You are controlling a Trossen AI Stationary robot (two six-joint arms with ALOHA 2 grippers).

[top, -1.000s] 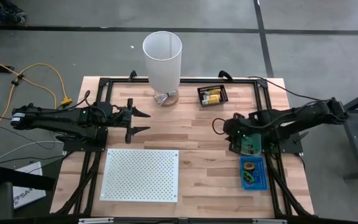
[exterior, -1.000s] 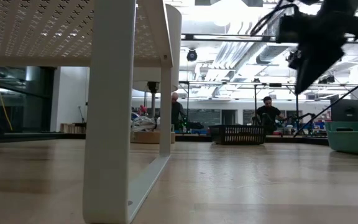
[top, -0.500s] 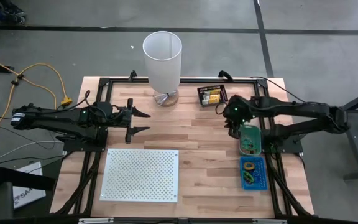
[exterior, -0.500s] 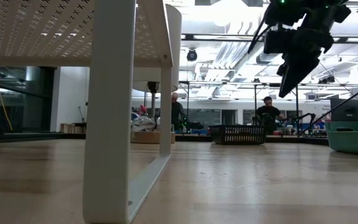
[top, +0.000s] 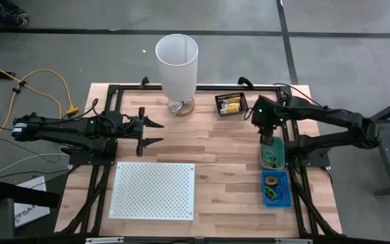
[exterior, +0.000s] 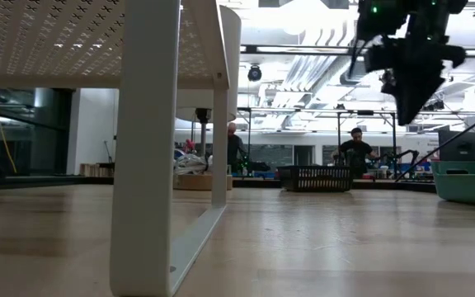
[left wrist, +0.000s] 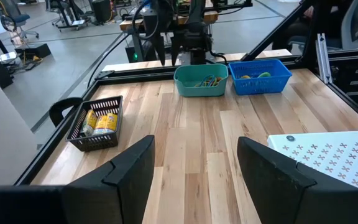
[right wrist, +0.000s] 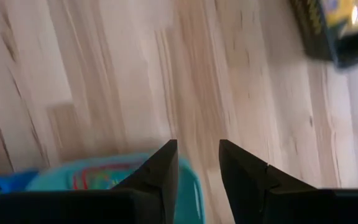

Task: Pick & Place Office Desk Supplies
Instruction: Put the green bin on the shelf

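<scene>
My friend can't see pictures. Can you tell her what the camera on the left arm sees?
The left pincer is open and empty above a wooden table. Across it sit a black basket of yellow packets, a teal bin and a blue bin. The right arm hangs over the teal bin.

A robotics lab in a large open industrial hall. A butcher-block table (top: 215, 135) in a black metal frame stands on a grey concrete floor (top: 344, 61) marked with dark tape lines. Beyond the right gripper (exterior: 408, 103), the low view shows exposed ceiling ducts (exterior: 320, 33), strip lights, more framed workstations and two people (exterior: 355, 148) at benches. A yellow cable (top: 53, 85) trails across the floor.
</scene>
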